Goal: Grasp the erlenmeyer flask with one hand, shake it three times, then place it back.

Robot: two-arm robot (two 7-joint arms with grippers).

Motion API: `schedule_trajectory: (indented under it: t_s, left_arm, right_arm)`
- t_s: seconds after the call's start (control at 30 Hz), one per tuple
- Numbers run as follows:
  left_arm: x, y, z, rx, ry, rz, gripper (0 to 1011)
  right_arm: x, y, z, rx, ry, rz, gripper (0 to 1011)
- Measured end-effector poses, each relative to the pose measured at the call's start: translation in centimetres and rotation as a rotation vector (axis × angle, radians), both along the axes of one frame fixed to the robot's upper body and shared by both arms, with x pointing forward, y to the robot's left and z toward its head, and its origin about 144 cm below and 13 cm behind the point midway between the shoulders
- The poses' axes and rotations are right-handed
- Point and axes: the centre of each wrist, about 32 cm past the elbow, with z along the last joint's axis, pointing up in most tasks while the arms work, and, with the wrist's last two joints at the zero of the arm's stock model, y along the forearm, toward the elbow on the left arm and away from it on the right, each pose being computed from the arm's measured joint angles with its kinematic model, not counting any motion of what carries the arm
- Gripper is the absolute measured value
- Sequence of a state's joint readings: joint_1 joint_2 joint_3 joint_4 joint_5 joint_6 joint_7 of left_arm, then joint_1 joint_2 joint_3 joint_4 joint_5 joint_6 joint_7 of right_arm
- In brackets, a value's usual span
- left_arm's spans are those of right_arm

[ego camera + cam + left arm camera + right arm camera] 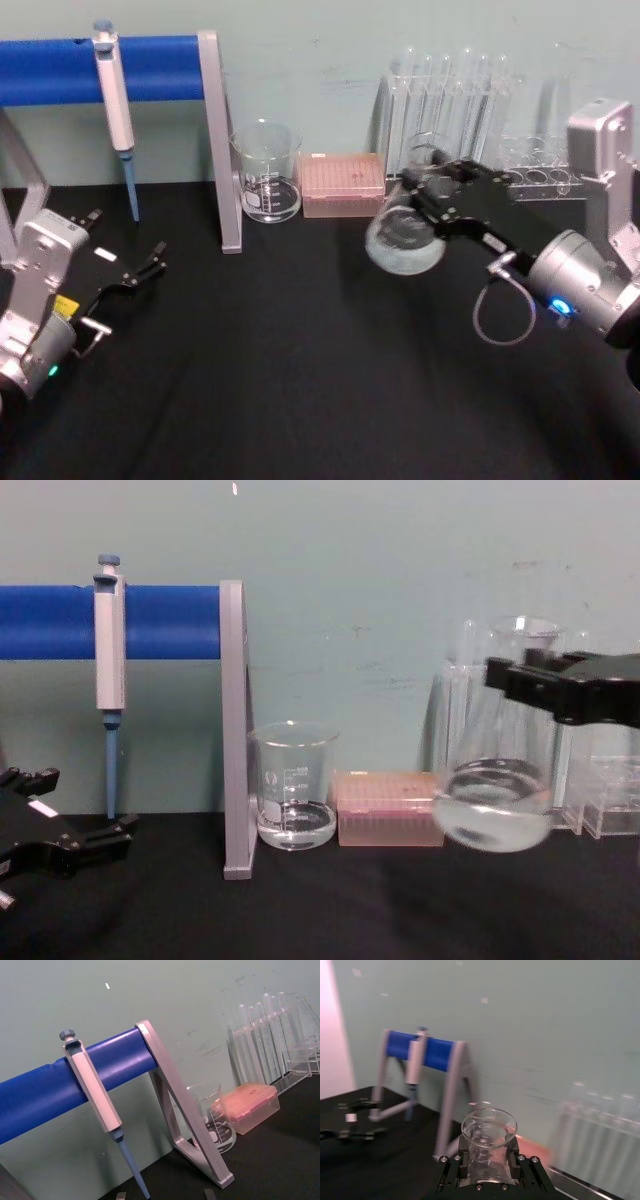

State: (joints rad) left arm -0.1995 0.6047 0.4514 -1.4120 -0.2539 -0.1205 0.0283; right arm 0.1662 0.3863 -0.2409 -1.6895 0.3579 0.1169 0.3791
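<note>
The erlenmeyer flask (404, 238) hangs in the air above the black table, right of centre, tilted, with clear liquid in its wide base (495, 815). My right gripper (428, 186) is shut on its neck, the black jaws clamping just under the flared rim (489, 1127). From the chest view the flask's base floats a little above the tabletop in front of the test tubes, and the right gripper (535, 685) comes in from the right edge. My left gripper (125, 236) rests low at the far left, open and holding nothing.
A glass beaker (267, 172) and a pink tip box (343, 184) stand at the back centre. Test tubes in a clear rack (450, 100) are behind the flask. A pipette (115, 100) hangs from a blue-barred stand (220, 140) at the back left.
</note>
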Motion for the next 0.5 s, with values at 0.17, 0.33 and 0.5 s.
schedule_trajectory:
  t_s: [0.17,0.33,0.5]
  left_arm:
    - [0.0,0.0,0.0,0.000,0.000,0.000,1001]
    - [0.0,0.0,0.0,0.000,0.000,0.000,1001]
    - [0.0,0.0,0.0,0.000,0.000,0.000,1001]
  right_arm:
    - [0.7,0.7,0.0,0.013,0.012,0.112,449]
    - [1.2,1.1,-0.1,0.015,0.023,0.197,449]
    - [1.5,1.1,-0.1,0.014,0.027,0.222,449]
